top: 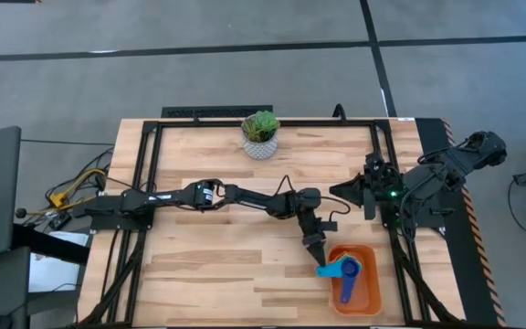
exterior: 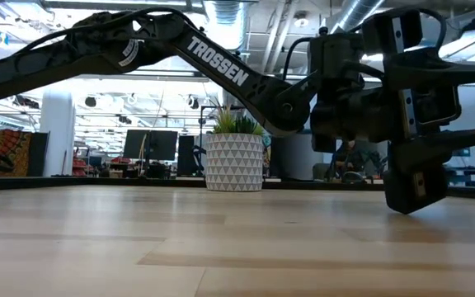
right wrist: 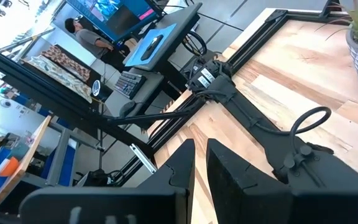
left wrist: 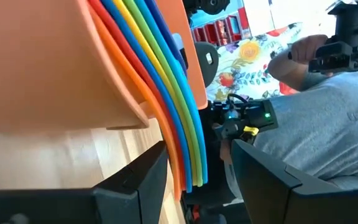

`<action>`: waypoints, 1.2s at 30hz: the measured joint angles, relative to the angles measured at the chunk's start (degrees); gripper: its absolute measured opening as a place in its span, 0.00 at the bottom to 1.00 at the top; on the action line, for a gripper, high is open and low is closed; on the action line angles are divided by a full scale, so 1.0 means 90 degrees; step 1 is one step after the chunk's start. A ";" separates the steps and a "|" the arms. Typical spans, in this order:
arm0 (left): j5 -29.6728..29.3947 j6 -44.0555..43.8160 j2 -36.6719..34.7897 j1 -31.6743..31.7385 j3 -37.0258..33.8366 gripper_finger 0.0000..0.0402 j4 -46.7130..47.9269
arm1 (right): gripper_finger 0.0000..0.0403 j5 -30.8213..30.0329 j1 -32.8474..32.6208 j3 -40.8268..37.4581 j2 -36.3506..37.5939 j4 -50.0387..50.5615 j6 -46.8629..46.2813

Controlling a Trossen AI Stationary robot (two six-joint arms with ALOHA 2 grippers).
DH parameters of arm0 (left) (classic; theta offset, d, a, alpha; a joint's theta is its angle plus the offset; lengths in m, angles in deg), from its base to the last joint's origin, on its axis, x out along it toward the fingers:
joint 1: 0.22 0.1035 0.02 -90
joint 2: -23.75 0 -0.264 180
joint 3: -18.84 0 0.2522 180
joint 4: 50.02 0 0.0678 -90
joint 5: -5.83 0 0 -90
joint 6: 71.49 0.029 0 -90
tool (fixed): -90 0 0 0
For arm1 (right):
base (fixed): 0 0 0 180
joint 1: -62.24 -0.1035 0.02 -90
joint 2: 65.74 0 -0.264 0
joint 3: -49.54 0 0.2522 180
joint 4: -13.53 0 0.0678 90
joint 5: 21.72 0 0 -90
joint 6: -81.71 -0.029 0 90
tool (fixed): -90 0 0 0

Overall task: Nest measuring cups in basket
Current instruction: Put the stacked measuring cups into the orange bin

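Reaching tool: the left tool [top: 318, 249] hangs at the far-left corner of the basket [top: 367, 292], its dark fingers [left wrist: 135, 180] apart on either side of the stacked cup handles, not pinching them as far as the left wrist view shows.
Waiting tool: the right tool [right wrist: 199, 163] is parked at the bench's right side, away from the basket, its fingers close together on nothing.
Where the cups are: the measuring cups [top: 343, 271] sit nested in one stack inside the basket, at the basket's left half; the dark-blue top cup and light blue beneath it show from above.
Stack seen close: the left wrist view shows the handles [left wrist: 166, 93] fanned as thin layers, orange, red, blue, yellow, green and more blue, lying tight on one another.
Handling, as a judgement: thin moulded plastic, so probably light, stiff and smooth; the stack could slide or tip under a side push, and the cups may wedge into each other.
Where to hold: the flat handle bundle, gripped across its thin faces, looks the safest place.
Pointing: the light-blue handle under the top cup runs out toward the left tool, over the basket's left rim.
Long axis: from bowl to handle tip, slanting across the basket rather than along its long side.
Bench: the light wooden bench [top: 199, 265] carries the basket at its near right corner.
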 joint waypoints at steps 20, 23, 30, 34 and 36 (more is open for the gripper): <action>0.0045 0.0276 -0.0041 0.0155 -0.0034 0.45 0.0274 | 0.16 -0.0169 0.0000 0.0000 0.0000 0.0006 -0.0044; 0.0111 0.0293 -0.0039 0.0284 -0.0036 0.51 0.0275 | 0.16 -0.0170 0.0000 0.0000 0.0000 0.0008 -0.0046; 0.0172 0.0173 -0.0036 0.0496 -0.0036 0.64 0.0374 | 0.16 -0.0187 0.0000 0.0000 0.0000 0.0006 -0.0049; 0.0247 0.0126 -0.0065 0.0601 -0.0036 0.62 0.0409 | 0.16 -0.0269 -0.0016 -0.0031 0.0001 0.0043 -0.0115; 0.0254 0.0146 -0.0115 0.0659 -0.0046 0.59 0.0436 | 0.16 -0.0331 -0.0065 -0.0112 0.0005 0.0441 -0.0476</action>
